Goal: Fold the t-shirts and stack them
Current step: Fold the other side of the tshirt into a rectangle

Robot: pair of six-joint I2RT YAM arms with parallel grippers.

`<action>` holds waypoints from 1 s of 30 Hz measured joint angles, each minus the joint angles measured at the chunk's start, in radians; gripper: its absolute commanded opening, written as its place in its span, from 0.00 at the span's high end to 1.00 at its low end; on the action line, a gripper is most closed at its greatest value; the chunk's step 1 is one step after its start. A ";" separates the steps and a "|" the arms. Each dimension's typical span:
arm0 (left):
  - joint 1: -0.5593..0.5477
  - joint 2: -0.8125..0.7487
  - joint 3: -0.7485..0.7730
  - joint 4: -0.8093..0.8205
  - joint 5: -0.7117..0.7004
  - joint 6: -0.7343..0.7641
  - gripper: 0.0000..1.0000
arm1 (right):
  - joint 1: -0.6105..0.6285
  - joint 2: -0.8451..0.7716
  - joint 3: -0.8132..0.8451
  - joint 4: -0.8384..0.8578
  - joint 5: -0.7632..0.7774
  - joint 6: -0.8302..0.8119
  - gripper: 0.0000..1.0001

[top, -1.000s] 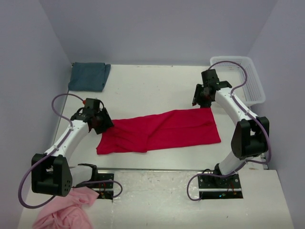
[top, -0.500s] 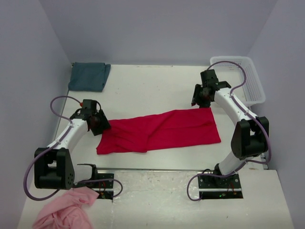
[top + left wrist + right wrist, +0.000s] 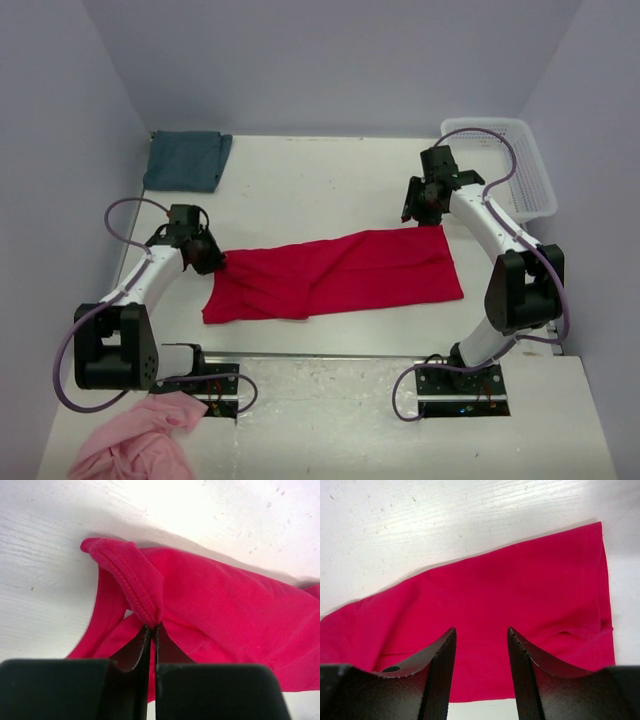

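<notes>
The crimson red t-shirt (image 3: pixel 340 272) lies in a long folded strip across the middle of the table. My left gripper (image 3: pixel 212 262) is at its far left corner, shut on a pinched-up fold of the stitched hem (image 3: pixel 135 587), with the tips (image 3: pixel 153 626) meeting on the cloth. My right gripper (image 3: pixel 414 212) hovers open over the shirt's far right corner, red cloth (image 3: pixel 495 595) showing between its fingers (image 3: pixel 442 655) and nothing gripped. The teal t-shirt (image 3: pixel 185 160) lies folded at the far left corner of the table.
A white plastic basket (image 3: pixel 484 122) stands at the far right by the right arm. A crumpled pink cloth (image 3: pixel 135 445) lies off the near left corner beside the left arm's base. Side walls stand close to both edges of the table.
My left gripper has closed on the red shirt's far left corner and shifted slightly back and left. The right arm has not moved.
</notes>
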 measured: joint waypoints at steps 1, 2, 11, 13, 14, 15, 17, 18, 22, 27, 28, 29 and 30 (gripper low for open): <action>0.005 0.000 0.005 0.000 0.002 0.001 1.00 | 0.000 0.000 0.000 0.000 0.000 0.000 0.53; 0.013 0.001 0.011 0.000 0.006 0.001 1.00 | 0.001 0.000 0.000 0.000 0.000 0.000 0.53; 0.092 0.063 0.085 0.008 0.006 0.001 1.00 | 0.012 0.003 0.000 -0.001 0.005 0.000 0.53; 0.098 0.102 0.106 0.015 0.006 0.000 1.00 | 0.013 0.006 0.000 -0.001 0.005 -0.001 0.53; 0.100 0.114 0.112 0.019 0.007 0.000 1.00 | 0.013 0.009 0.000 -0.001 0.005 -0.001 0.53; 0.103 0.143 0.123 0.029 0.008 0.000 1.00 | 0.013 0.012 0.000 -0.001 0.006 -0.001 0.53; 0.105 0.186 0.138 0.044 0.013 -0.003 1.00 | 0.014 0.022 0.000 -0.002 0.006 -0.001 0.53; 0.106 0.207 0.145 0.050 0.014 -0.005 1.00 | 0.014 0.025 0.000 -0.003 0.006 -0.002 0.53; 0.106 0.260 0.171 0.061 0.016 -0.010 0.99 | 0.017 0.035 0.000 -0.003 0.007 -0.002 0.53; 0.106 0.283 0.219 0.068 0.008 -0.010 0.99 | 0.019 0.042 0.001 -0.003 0.007 -0.002 0.53; 0.106 0.286 0.228 0.069 0.006 -0.010 0.99 | 0.019 0.047 0.001 -0.004 0.007 -0.002 0.53; 0.106 0.291 0.237 0.071 0.006 -0.010 0.99 | 0.019 0.051 0.001 -0.004 0.007 -0.002 0.53; 0.107 0.296 0.245 0.072 0.006 -0.010 0.98 | 0.019 0.056 0.001 -0.004 0.007 -0.002 0.53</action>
